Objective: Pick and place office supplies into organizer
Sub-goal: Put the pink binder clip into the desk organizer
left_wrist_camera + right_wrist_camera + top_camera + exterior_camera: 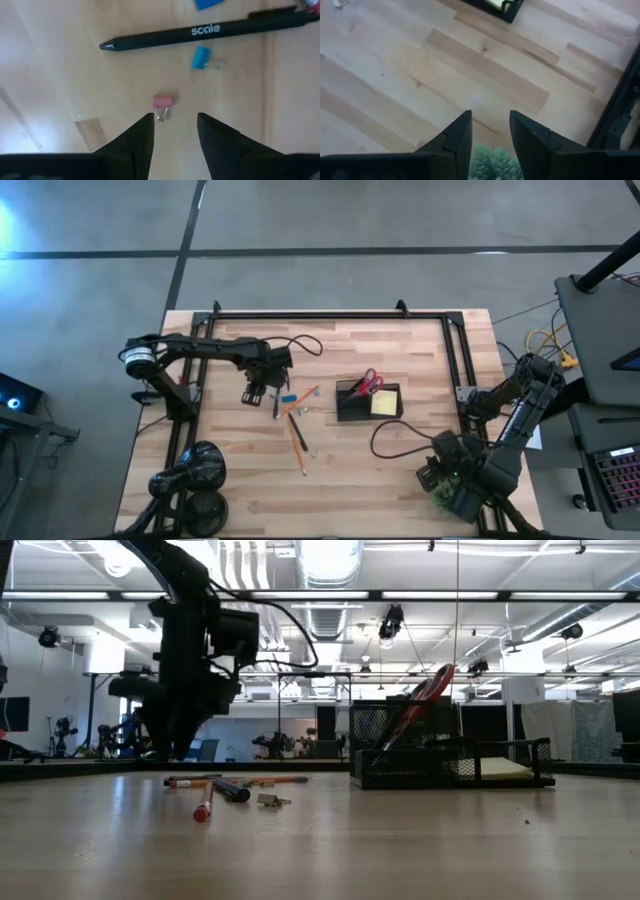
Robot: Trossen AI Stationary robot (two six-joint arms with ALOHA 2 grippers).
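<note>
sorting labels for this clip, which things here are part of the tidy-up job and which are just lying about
Job:
black mesh organizer
red-handled scissors
yellow note pad
black "scale" pen
small pink binder clip
small blue binder clip

Lying about:
green spiky plant ball
black round lamp-like object

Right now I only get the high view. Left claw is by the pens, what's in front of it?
Observer: A pink clip, lying loose just ahead of the open left claw, in line with its gap.
Operator: Anything else close?
Observer: A blue clip just beyond it, then a black pen.
Operator: Scissors flat in the organizer?
Observer: No. The low view shows the scissors leaning, handles up, in the organizer. The right claw waits far right, away from the supplies.
</note>
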